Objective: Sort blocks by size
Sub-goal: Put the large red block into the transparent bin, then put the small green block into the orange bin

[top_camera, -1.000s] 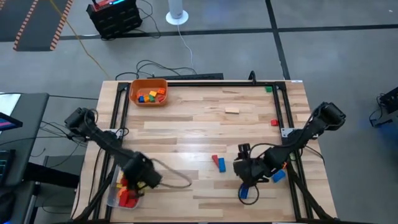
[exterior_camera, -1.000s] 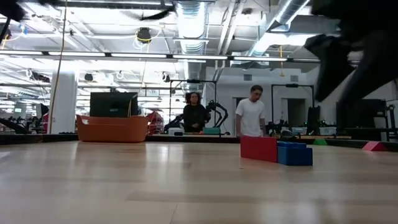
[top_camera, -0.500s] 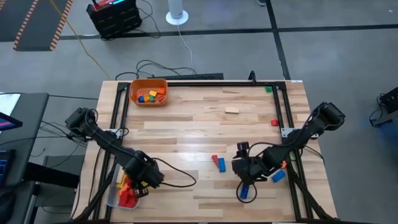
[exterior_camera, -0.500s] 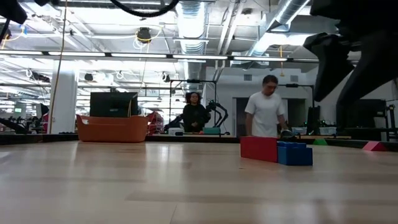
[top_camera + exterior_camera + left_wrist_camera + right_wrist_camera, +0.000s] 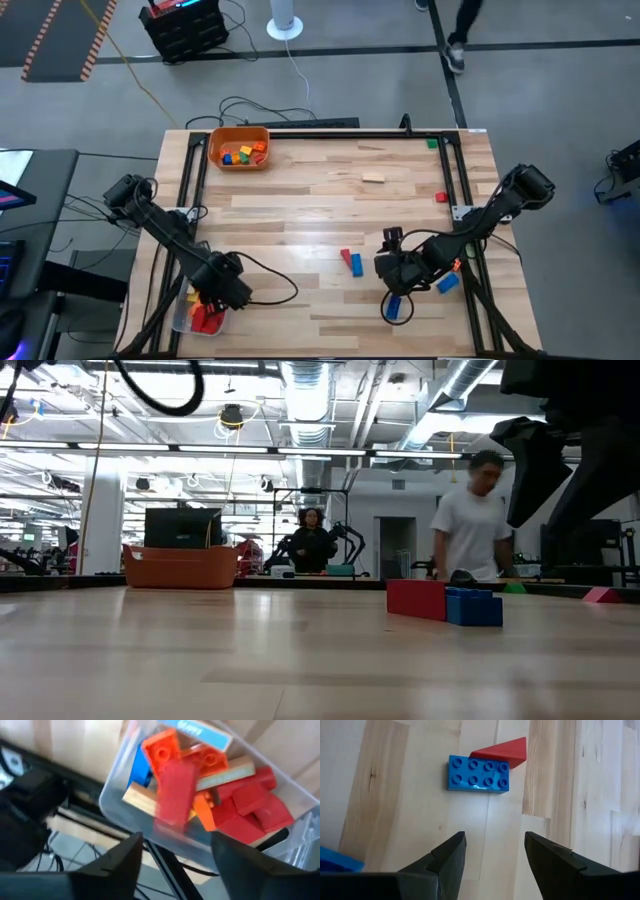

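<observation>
My left gripper (image 5: 176, 840) hangs open over the clear tub (image 5: 112, 805) at the table's near left (image 5: 200, 318). The tub holds several blocks, red, orange, blue and tan. A long red block (image 5: 175, 795) shows blurred above that pile, apart from both fingers. My right gripper (image 5: 495, 840) stands open above bare wood at the near right (image 5: 392, 275). Ahead of it a long blue block (image 5: 479, 773) lies flat on the table with a red block (image 5: 502, 751) touching its far corner. These two also show in the low view, the red block (image 5: 415, 599) beside the blue block (image 5: 474, 607).
An orange bin (image 5: 238, 148) with several small blocks stands at the far left. Loose blocks lie about: tan (image 5: 373, 177), green (image 5: 432, 144), red (image 5: 441, 197), blue (image 5: 397, 308) and blue (image 5: 447, 283) by my right arm. A person (image 5: 475, 520) walks behind the table.
My left gripper has swung a little toward the table's near left corner, farther over the clear tub, and has turned somewhat. My right arm has kept still. Behind the table the person has walked toward the right.
</observation>
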